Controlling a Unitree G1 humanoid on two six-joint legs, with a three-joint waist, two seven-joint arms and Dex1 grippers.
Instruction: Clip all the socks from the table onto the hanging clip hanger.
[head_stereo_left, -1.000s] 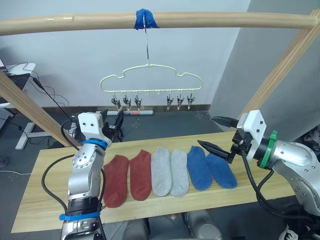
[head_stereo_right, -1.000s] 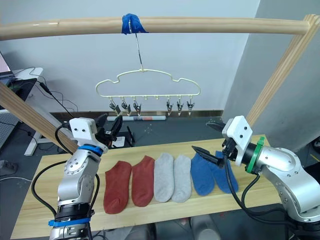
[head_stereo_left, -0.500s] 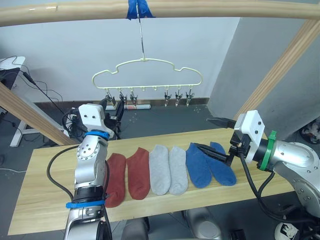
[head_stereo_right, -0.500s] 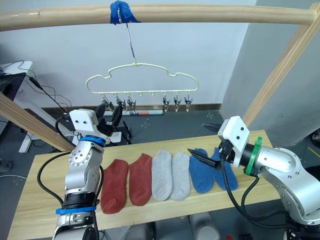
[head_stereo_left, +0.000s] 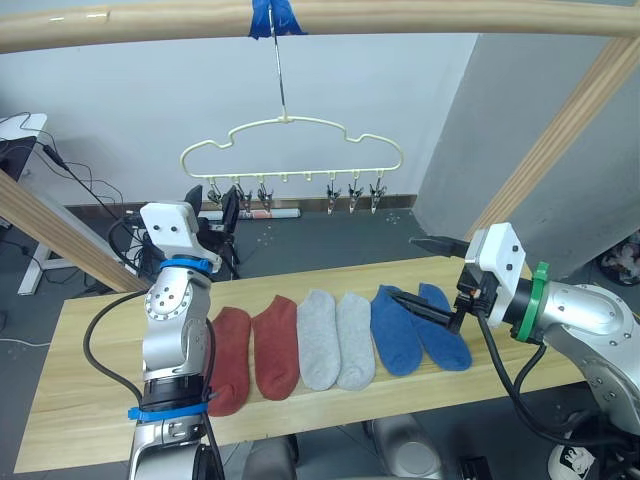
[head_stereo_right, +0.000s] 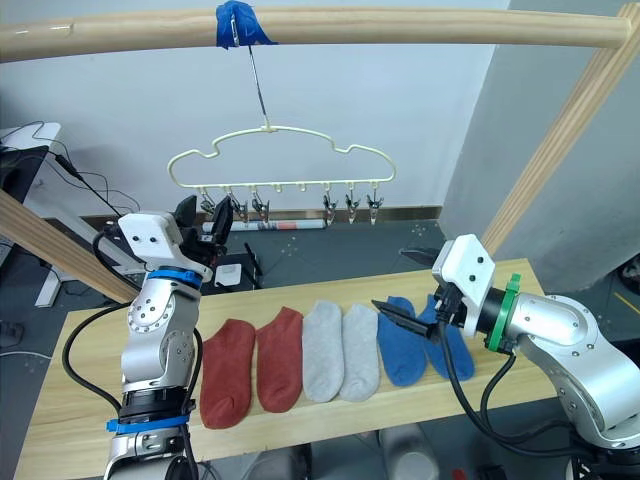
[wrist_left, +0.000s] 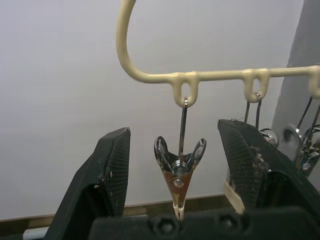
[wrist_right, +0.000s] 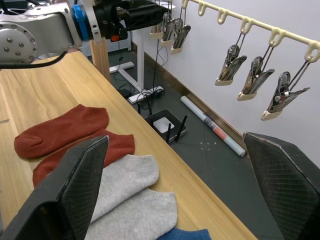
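Observation:
Six socks lie side by side on the table (head_stereo_left: 90, 400): two rust-red (head_stereo_left: 230, 345) (head_stereo_left: 276, 345), two grey (head_stereo_left: 318, 340) (head_stereo_left: 354, 340), two blue (head_stereo_left: 394, 330) (head_stereo_left: 440, 335). The pale-yellow clip hanger (head_stereo_left: 290, 125) hangs above and behind them, its metal clips empty. My left gripper (head_stereo_left: 217, 210) is raised to the hanger's left end and is open; in the left wrist view the gripper (wrist_left: 174, 132) has one clip (wrist_left: 179, 170) hanging between its fingers, untouched. My right gripper (head_stereo_left: 412, 267) hovers open over the blue socks, holding nothing.
A thick wooden pole frame (head_stereo_left: 450, 15) carries the hanger by its hook at a blue tape wrap (head_stereo_left: 272, 15); its slanted legs (head_stereo_left: 560, 130) flank the table. Behind the table, a desk with cables (head_stereo_left: 30, 140) stands at the left and a tube (wrist_right: 212, 127) lies on the dark floor.
My left gripper has risen and moved left, up to the hanger's left-end clips. The camera has tilted a little. The right gripper and the socks stay put.

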